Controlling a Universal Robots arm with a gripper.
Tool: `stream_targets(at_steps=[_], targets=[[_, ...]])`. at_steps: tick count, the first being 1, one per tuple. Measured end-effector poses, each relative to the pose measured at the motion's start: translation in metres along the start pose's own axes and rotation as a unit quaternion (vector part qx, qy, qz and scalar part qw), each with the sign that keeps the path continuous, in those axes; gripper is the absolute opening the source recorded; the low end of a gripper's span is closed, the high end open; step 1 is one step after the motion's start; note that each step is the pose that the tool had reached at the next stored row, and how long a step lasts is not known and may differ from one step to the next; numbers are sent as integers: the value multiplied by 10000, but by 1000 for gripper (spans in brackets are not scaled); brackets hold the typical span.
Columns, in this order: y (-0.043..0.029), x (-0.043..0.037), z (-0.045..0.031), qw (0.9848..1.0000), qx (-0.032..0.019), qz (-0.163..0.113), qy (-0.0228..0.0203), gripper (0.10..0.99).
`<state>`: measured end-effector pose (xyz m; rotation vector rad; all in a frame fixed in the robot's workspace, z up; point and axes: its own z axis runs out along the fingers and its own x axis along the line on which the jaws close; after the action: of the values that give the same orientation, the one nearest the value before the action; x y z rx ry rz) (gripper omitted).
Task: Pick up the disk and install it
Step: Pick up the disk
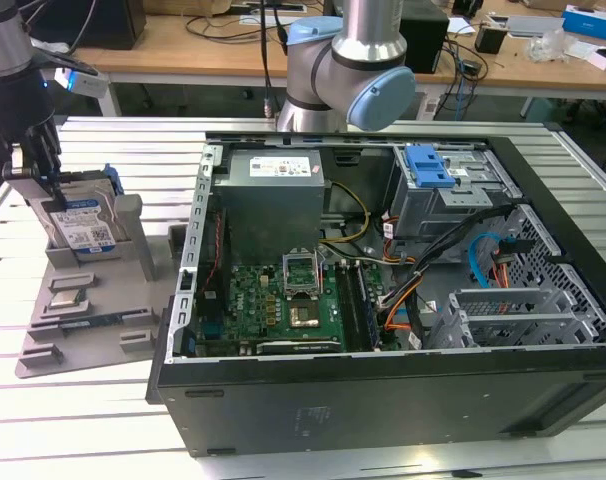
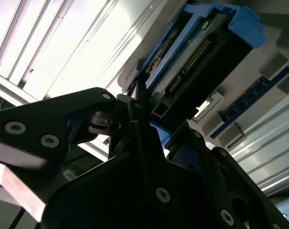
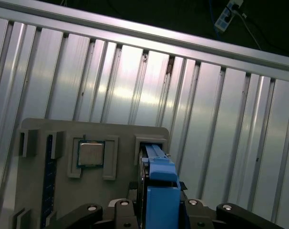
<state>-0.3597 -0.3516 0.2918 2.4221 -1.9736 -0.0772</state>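
Note:
The disk (image 1: 83, 225), a silver drive with a white-and-blue label in a blue carrier, stands upright in a slot of the grey tray (image 1: 83, 335) at the exterior view's left. My gripper (image 1: 45, 180) sits down over its top edge, at the end nearer the left. In the first wrist view the blue carrier (image 3: 161, 191) runs between the dark finger links, which press against both its sides. The second wrist view shows the disk's connector edge (image 2: 192, 62) with a thin finger (image 2: 139, 102) against it. The disk's lower end still sits in the tray slot (image 3: 151, 145).
An open computer case (image 1: 383, 300) lies to the right of the tray, with a motherboard, cables and a grey drive cage with a blue latch (image 1: 428, 165). The tray also holds a square chip (image 3: 90, 153). The arm's base (image 1: 343, 70) stands behind the case.

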Motion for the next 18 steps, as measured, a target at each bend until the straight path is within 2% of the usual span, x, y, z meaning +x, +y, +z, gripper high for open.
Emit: stream_targets(at_steps=[8, 18], targets=[[-1, 0, -17, 10000, 1, 0, 0, 376], [4, -23, -226, 10000, 0, 0, 0, 376]])
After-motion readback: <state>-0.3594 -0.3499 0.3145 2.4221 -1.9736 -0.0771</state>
